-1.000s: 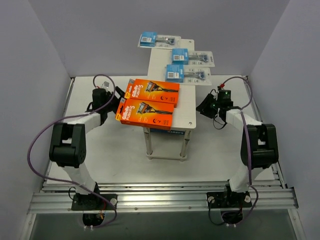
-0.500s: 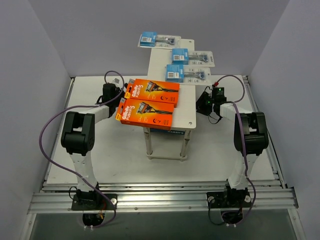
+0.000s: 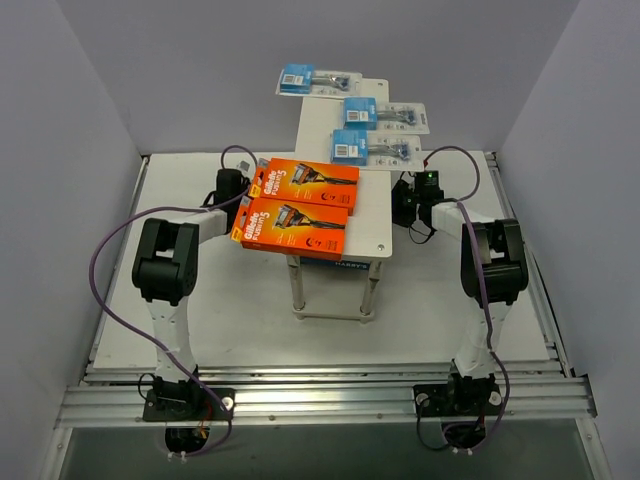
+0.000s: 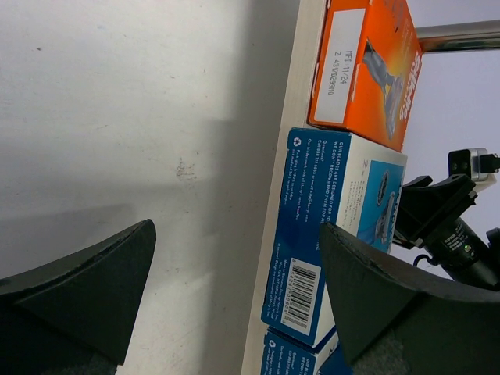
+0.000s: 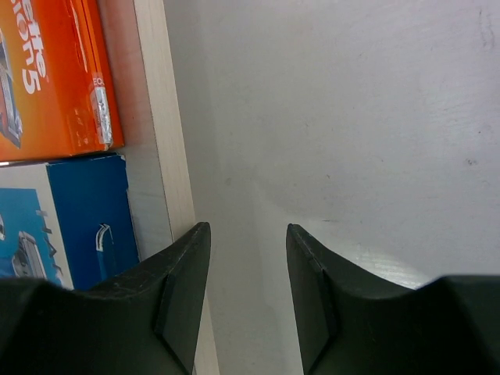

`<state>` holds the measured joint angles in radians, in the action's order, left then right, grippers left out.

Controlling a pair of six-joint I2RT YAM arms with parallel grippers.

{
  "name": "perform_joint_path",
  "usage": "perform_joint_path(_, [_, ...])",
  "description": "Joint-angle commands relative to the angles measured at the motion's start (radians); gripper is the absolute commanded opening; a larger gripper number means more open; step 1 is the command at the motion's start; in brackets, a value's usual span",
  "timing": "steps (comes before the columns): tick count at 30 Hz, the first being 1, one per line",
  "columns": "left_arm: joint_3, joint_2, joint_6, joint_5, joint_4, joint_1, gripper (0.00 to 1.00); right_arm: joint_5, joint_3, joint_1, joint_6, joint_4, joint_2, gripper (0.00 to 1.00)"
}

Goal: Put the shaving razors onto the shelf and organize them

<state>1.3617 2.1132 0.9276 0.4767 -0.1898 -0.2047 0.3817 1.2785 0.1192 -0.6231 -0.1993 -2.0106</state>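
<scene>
Both grippers hang empty beside the shelf (image 3: pixel 370 215): the left gripper (image 4: pixel 234 234) is spread wide, the right gripper (image 5: pixel 248 228) partly parted. Two orange boxes (image 3: pixel 292 225) at frame centre overhang the shelf's left edge, and blister packs (image 3: pixel 385 113) lie at upper centre. The left gripper sits close to that overhang, so a sideways brush could likely tip a box off. The lower tier is mostly hidden. The blue box (image 4: pixel 312 226) is cut off, but I can tell it is on the lower tier.

White table (image 3: pixel 230 300) carries a two-tier shelf (image 3: pixel 372 215). Three blister packs (image 3: pixel 386 114) lie at its top's far end, two orange boxes (image 3: pixel 292 226) overhang its left edge, and a blue-and-white box (image 4: pixel 332 226) sits on its lower tier.
</scene>
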Motion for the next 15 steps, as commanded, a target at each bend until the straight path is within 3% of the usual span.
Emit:
perform_joint_path(1, [0.057, 0.014, -0.006, 0.016, 0.000, -0.022, 0.94, -0.003, 0.045, 0.019, -0.001, -0.008, -0.017, 0.40])
perform_joint_path(15, [0.062, 0.028, 0.007, 0.026, -0.016, -0.036, 0.94, 0.002, 0.038, 0.020, 0.003, -0.002, -0.016, 0.40])
